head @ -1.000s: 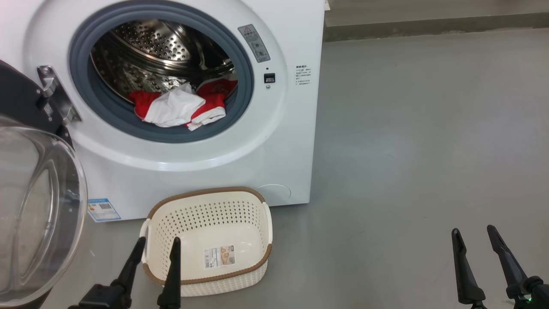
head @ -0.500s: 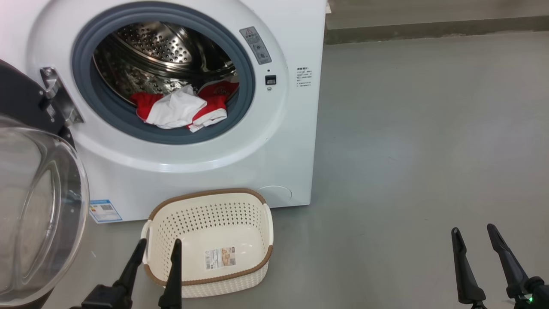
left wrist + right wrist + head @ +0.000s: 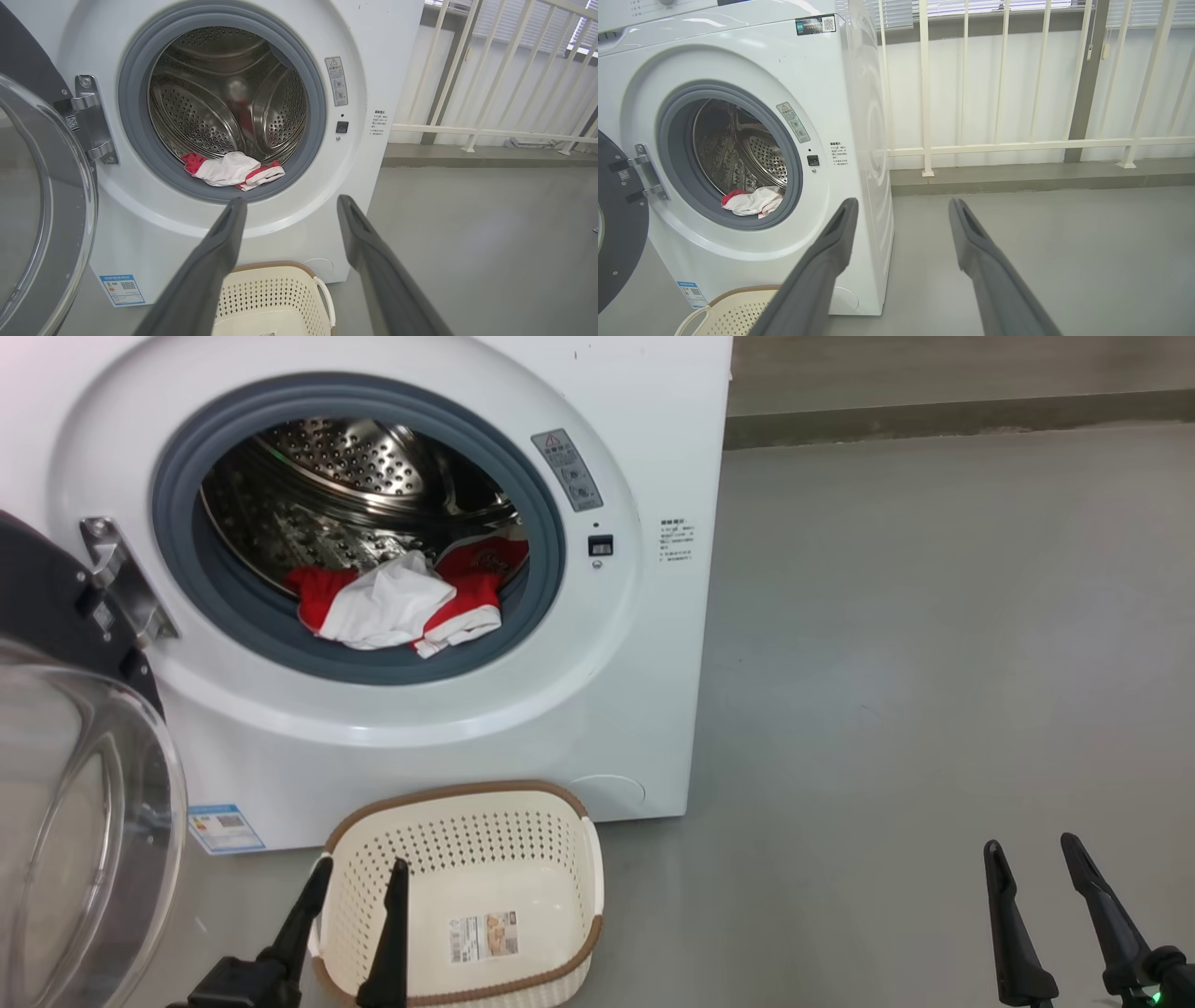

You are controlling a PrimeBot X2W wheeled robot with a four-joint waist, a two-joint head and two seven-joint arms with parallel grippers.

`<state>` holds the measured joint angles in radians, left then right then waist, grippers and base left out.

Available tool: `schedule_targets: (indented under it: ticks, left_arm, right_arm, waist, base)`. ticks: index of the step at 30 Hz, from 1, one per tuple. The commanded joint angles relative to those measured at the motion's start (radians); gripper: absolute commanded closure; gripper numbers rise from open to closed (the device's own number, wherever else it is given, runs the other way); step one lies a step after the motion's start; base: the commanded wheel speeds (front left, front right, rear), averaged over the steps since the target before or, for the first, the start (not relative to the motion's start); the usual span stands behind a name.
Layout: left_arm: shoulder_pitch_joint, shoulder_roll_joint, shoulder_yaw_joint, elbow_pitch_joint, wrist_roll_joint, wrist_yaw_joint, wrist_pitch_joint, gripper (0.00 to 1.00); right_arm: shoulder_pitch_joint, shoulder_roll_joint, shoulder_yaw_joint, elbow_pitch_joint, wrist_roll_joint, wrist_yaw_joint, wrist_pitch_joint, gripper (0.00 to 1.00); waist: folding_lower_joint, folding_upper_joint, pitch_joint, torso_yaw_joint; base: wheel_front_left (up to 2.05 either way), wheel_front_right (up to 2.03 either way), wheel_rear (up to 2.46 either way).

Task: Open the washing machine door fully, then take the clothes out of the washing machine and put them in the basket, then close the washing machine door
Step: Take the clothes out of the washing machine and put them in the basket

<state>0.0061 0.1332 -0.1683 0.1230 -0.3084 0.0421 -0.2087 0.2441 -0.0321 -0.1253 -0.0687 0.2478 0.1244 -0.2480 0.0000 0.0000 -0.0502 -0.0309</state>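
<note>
White front-loading washing machine [image 3: 653,709], black-rimmed glass door [image 3: 37,579] swung open left. Red-and-white clothes [image 3: 401,607] lie at the drum's front edge; cream perforated basket [image 3: 448,795] sits below to catch them. Left gripper [image 3: 362,863] and right gripper [image 3: 1030,842] gape, empty.

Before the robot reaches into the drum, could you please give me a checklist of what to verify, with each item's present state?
1. The washing machine door is swung off the opening: ok.
2. The door is at its full swing: cannot tell.
3. The clothes lie at the front lip of the drum, uncovered: ok.
4. The basket stands upright, without clothes, on the floor before the washing machine: ok.
5. The left gripper is open, holding nothing: ok.
6. The right gripper is open, holding nothing: ok.
</note>
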Motion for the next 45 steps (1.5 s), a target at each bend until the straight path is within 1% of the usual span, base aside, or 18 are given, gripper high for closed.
schedule_targets:
  ticks: [1, 10, 32, 45]
  left_arm:
    - [-0.025, 0.006, 0.028, -0.032, -0.003, -0.009, -0.012, 0.00]
    - [-0.027, 0.011, 0.023, -0.048, 0.010, 0.009, -0.019, 0.00]
    - [-0.041, 0.014, 0.014, -0.064, 0.001, 0.026, -0.021, 0.00]
    - [-0.117, 0.013, 0.020, -0.063, 0.025, 0.069, -0.026, 0.00]
  right_arm:
    - [-0.027, -0.018, 0.019, -0.025, 0.006, 0.006, -0.013, 0.00]
    - [-0.028, -0.018, 0.017, -0.025, 0.011, 0.006, -0.013, 0.00]
    - [-0.033, -0.018, 0.032, -0.024, -0.007, 0.006, -0.013, 0.00]
    - [-0.078, -0.018, 0.041, -0.043, -0.004, 0.006, -0.014, 0.00]
  waist:
    - [0.0000, 0.0000, 0.002, 0.002]
    - [0.0000, 0.0000, 0.013, 0.009]
    - [0.0000, 0.0000, 0.049, 0.006]
    - [0.0000, 0.0000, 0.139, 0.008]
  base:
    - [1.09, -1.09, 0.00]
    - [0.42, -0.42, 0.00]
    - [0.00, 0.00, 0.00]
    - [0.00, 0.00, 0.00]
